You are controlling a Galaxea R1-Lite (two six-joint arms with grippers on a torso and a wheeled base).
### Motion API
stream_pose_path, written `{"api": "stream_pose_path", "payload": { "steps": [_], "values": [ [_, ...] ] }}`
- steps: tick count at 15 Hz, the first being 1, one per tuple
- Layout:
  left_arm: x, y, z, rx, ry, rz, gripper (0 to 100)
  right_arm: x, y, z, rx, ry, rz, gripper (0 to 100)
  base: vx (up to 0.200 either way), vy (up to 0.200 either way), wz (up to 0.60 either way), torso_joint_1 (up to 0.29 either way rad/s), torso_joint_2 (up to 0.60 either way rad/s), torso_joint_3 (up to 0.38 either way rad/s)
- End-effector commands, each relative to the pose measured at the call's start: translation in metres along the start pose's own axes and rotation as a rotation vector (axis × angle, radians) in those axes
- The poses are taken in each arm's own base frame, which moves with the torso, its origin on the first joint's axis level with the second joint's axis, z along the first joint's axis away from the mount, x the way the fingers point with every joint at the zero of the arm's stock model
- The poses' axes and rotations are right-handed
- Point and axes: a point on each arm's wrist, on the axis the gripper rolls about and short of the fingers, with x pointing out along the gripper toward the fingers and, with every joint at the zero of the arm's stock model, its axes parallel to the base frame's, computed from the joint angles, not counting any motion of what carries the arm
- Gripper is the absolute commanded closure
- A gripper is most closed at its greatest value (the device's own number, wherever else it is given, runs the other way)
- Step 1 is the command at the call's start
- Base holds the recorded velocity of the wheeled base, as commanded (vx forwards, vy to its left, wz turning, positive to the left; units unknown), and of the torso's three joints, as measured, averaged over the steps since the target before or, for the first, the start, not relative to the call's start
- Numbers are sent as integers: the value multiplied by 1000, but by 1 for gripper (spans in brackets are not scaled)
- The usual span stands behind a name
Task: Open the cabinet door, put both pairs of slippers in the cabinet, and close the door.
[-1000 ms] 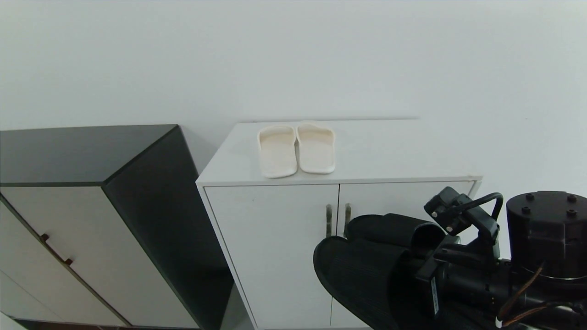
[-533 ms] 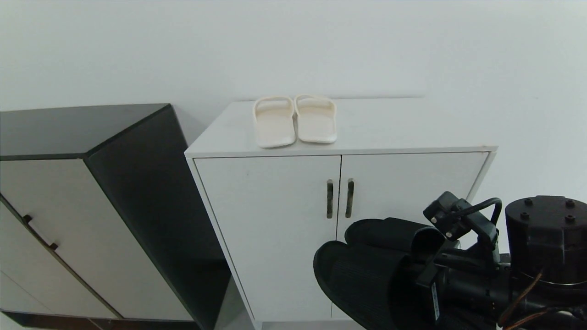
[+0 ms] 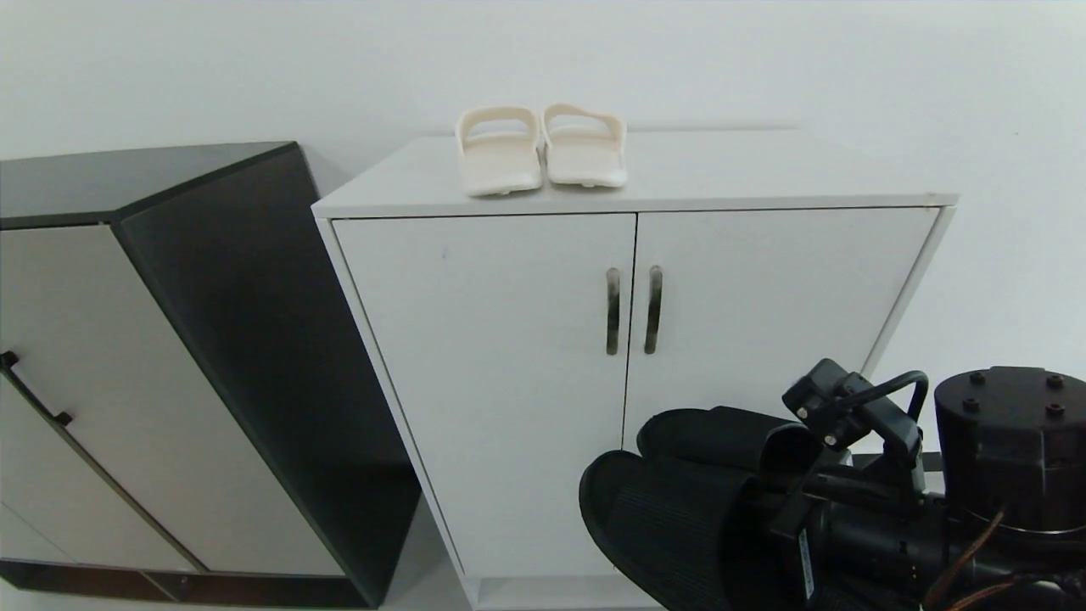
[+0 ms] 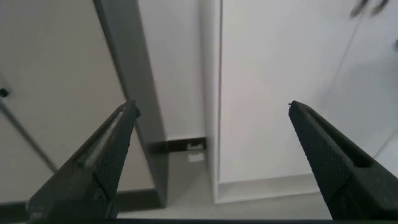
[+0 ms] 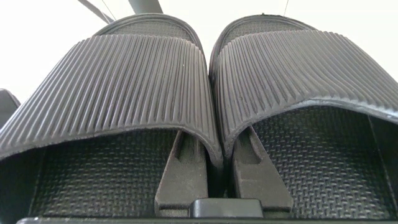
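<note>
Slippers come in two pairs: the black slippers (image 3: 679, 501) are pinched in the right tool (image 5: 216, 146), whose fingers (image 5: 181, 171) reach one into each shoe and press the two inner walls together. This pair hangs low in front of the cabinet (image 3: 764, 165), just before its right door (image 3: 764, 297). The cream slippers (image 3: 543, 148) sit side by side on the cabinet's top, a little left of its middle, close to the front edge. The left tool (image 4: 208, 118) is spread wide with nothing between its fingers, low down and facing the cabinet's lower left corner, where the dark cabinet (image 3: 212, 339) stands just beside it. Both the left door (image 3: 492, 382) and the right door are shut, and the two handles (image 3: 612, 311) at the middle seam are untouched. By my reading, one pair is in hand but no step of the task itself is finished. A door has yet to be pulled open, likely by the free left tool. Then the black pair goes inside, the cream pair must be fetched from the top and stowed too, and the door closed.
</note>
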Motion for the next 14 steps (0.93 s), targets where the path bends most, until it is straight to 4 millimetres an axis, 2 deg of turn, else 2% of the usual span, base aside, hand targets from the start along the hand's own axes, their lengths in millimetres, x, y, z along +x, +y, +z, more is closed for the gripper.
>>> {"api": "stream_pose_path", "payload": {
  "steps": [1, 3, 5, 7, 8, 10, 12, 14],
  "values": [
    [31, 2, 62, -89, 67, -143, 0, -1, 0, 1, 0, -7, -1, 100, 0, 0, 0, -95, 461, 359],
    [70, 2, 74, -105, 141, -253, 0, -1, 0, 1, 0, -6, -1, 100, 0, 0, 0, -75, 447, 368],
    [107, -4, 80, -112, 148, -442, 0, -2, 0, 1, 0, -6, -2, 100, 0, 0, 0, -41, 442, 391],
    [135, -12, 85, -97, 133, -530, 0, -2, 0, -1, 0, 0, 0, 100, 0, 0, 0, -15, 352, 325],
    [152, -23, 92, -91, 121, -604, 0, -1, 0, -1, 0, 0, 0, 100, 0, 0, 0, -2, 173, 144],
    [171, -42, 104, -83, 118, -704, 0, -1, 0, -1, 0, 2, 0, 100, 0, 0, 0, 0, 73, 63],
    [198, -73, 127, -72, 89, -826, 0, -2, 0, -2, 0, 3, 0, 100, 0, 0, 0, 0, 0, 0],
    [214, -99, 140, -73, 71, -910, 0, -2, -1, -4, 0, 11, -1, 100, 0, 0, 0, 0, 0, 0]
  ]
}}
